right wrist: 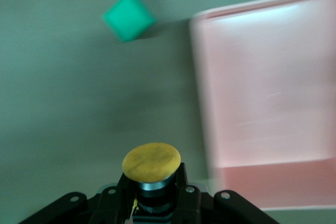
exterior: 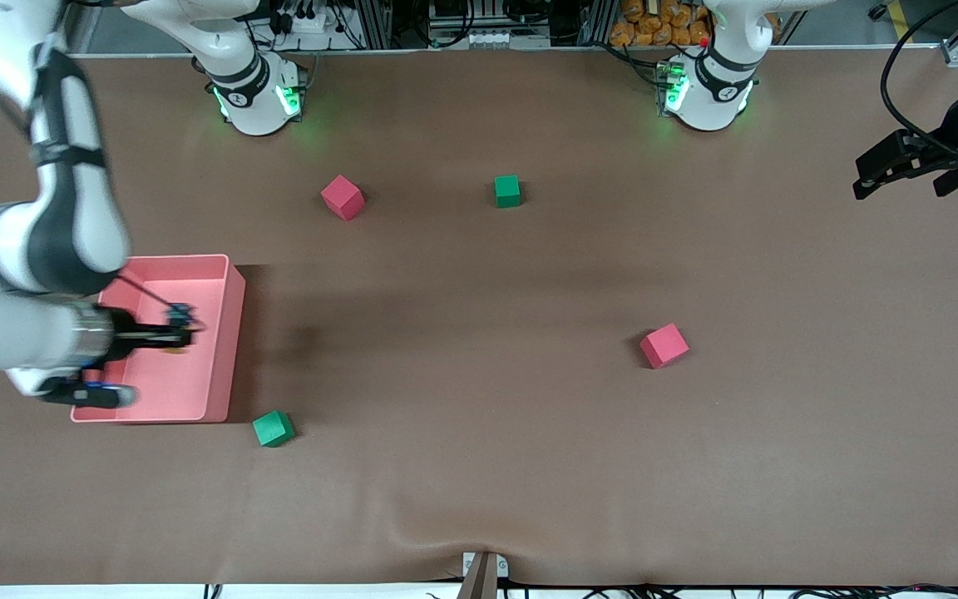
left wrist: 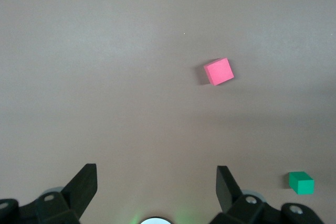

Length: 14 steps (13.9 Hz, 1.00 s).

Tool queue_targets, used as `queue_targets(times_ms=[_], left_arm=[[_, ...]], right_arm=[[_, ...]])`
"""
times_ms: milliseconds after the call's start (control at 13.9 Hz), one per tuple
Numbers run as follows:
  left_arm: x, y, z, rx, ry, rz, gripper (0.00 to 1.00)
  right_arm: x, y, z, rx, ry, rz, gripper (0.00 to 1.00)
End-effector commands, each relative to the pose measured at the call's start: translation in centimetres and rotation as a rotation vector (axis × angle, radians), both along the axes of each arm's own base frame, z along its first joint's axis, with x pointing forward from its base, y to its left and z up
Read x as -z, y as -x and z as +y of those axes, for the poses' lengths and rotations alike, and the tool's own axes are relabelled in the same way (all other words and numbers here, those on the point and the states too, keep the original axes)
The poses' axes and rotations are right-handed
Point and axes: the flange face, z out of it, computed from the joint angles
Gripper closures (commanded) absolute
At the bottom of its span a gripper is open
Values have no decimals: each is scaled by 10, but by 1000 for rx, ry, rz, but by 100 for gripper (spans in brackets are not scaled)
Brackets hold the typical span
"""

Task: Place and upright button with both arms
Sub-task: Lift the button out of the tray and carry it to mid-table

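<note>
A brown bench carries a shallow pink tray near the right arm's end. Just beside the tray's corner nearest the front camera sits a green cube, apart from the tray wall. A pink cube lies farther from the camera, near the right arm's base, and a second green cube lies beside it toward the left arm's end, well apart from it. Another pink cube rests nearer the camera, toward the left arm's end, turned at an angle to the bench edge. Along the bench's farthest edge stand metal frames and cables and a heap of orange objects.
</note>
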Motion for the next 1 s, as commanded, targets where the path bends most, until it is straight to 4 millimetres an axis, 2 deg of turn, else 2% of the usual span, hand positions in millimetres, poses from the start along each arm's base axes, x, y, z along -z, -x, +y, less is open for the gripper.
queue_targets(times_ms=[0,72,143,215,359,502,574,717,932], left_arm=[[-9,6,-1,17,7,-1,0],[-10,7,-1,17,7,-3,0],[-10,7,-1,17,7,-3,0],[-10,7,-1,17,7,-3,0],[-9,6,0,15,7,-1,0],[-6,4,1,15,6,5,0],[-4,3,0,18,4,8,0],[-2,2,1,16,5,11,0],[-3,3,2,15,3,9,0]], right_arm=[[-7,7,118,77,-30,-18,100],[6,12,163,41,-35,-50,100],[24,24,215,9,-39,-73,100],[46,34,258,18,-38,-98,100],[95,57,333,6,-42,-138,100],[140,82,384,-21,-42,-161,100],[159,96,403,-35,-27,-154,100],[185,113,424,-44,-9,-136,100],[208,135,453,-41,8,-122,100]])
